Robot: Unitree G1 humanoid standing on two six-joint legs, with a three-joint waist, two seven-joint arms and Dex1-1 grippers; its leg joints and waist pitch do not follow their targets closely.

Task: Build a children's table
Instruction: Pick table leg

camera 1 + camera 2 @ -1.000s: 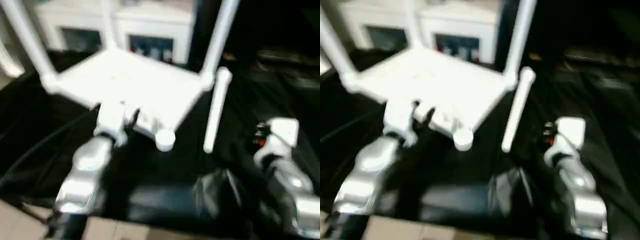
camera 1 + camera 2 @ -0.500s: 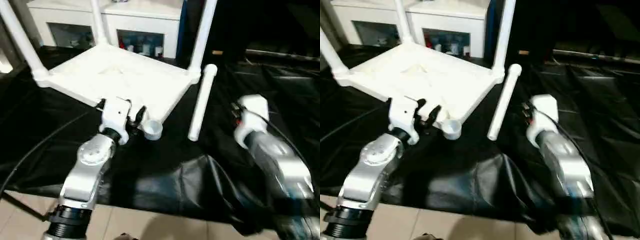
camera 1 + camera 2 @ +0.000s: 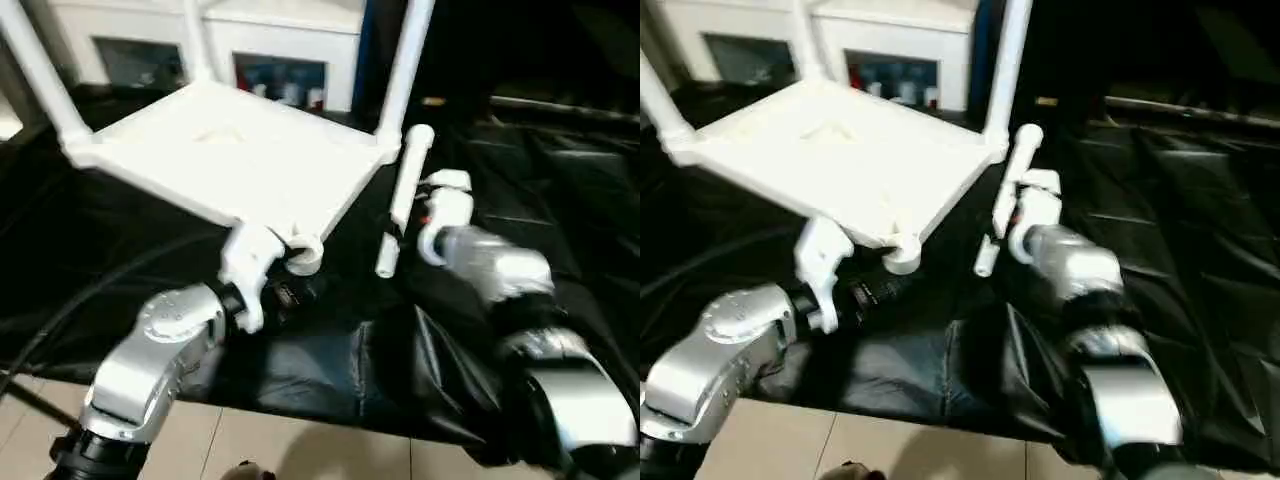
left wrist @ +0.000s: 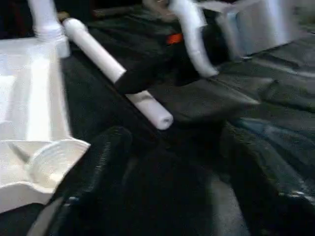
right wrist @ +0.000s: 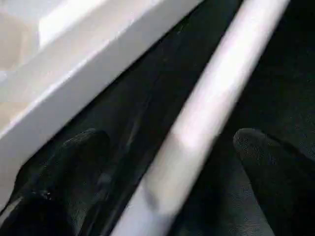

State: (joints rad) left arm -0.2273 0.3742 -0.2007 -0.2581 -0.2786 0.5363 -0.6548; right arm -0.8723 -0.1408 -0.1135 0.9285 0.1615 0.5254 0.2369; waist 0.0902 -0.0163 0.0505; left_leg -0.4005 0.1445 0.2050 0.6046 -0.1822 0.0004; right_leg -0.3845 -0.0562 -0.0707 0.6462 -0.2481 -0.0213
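Note:
The children's table top (image 3: 230, 150) lies upside down on the black cloth, three legs standing up from its sockets, one of them at the right (image 3: 405, 60). The near corner socket (image 3: 305, 252) is empty. A loose leg (image 3: 403, 195) lies on the cloth beside the top's right edge. My right gripper (image 5: 172, 162) is open astride this leg, one black finger (image 5: 64, 167) on each side of it, low down near its near end. My left gripper (image 3: 290, 290) is held above the cloth just in front of the empty socket (image 4: 49, 164), open with nothing between its fingers.
A white cabinet with glass doors (image 3: 280, 40) stands behind the table. The black cloth (image 3: 560, 180) is wrinkled and bunched at the near edge, with tiled floor (image 3: 300, 450) below it. A black cable (image 3: 90, 290) runs across the cloth at the left.
My right gripper has reached forward and left to the loose leg and opened wider. My left gripper has come off the top's front edge and sunk lower by the empty socket.

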